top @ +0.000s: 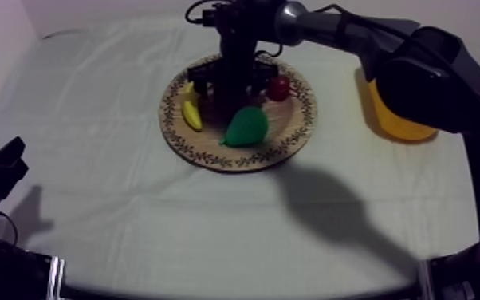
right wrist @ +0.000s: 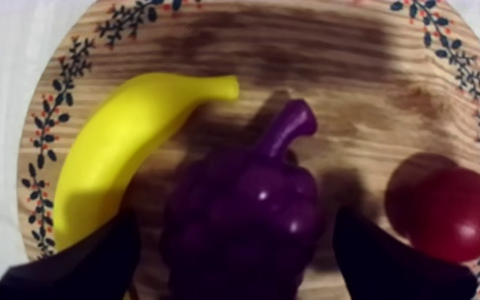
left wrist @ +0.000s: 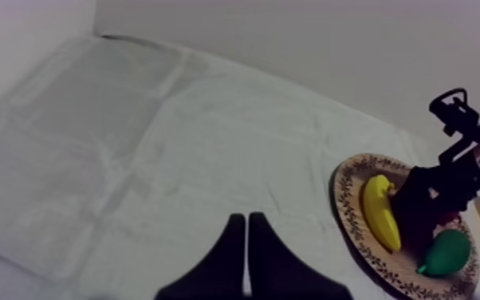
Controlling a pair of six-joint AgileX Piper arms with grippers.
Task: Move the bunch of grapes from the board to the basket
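Note:
The purple bunch of grapes (right wrist: 247, 187) lies in the middle of the round wooden board (right wrist: 331, 72), its stem pointing away from me. My right gripper (right wrist: 235, 217) is open and low over it, one finger (right wrist: 84, 267) by the banana (right wrist: 123, 136), the other (right wrist: 395, 263) by the small red fruit (right wrist: 446, 211). Narrow gaps separate both fingers from the grapes. From above, the right gripper (top: 229, 86) hides the grapes on the board (top: 295, 120). The yellow basket (top: 399, 120) stands right of the board. My left gripper (left wrist: 247, 239) is shut over bare cloth, low at the table's left (top: 0, 167).
A banana (top: 190, 108), a green pear (top: 247, 126) and a small red fruit (top: 279, 88) share the board with the grapes. My right arm (top: 419, 72) crosses above the basket and hides part of it. A wall runs along the table's far edge.

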